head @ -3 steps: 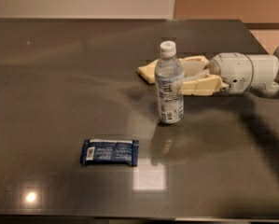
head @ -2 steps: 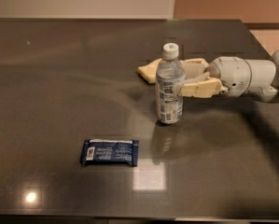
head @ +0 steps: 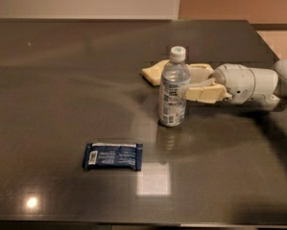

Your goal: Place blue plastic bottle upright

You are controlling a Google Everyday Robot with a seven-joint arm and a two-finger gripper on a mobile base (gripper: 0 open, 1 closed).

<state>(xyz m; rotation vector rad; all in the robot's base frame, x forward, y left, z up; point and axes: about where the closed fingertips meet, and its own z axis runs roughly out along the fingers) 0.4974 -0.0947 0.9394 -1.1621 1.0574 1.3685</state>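
Since the gripper's jaws seem parted around the upright blue plastic bottle just right of the table's middle, careless withdrawal could topple it.

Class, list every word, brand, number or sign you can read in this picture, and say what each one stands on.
Nothing can be quoted.
Bottle label: print with a dark square mark, too blurred to read.
Packet: pale print on dark blue, too blurred to read.
Gripper, at the bottle from the right: no marking visible.
Table: no text.
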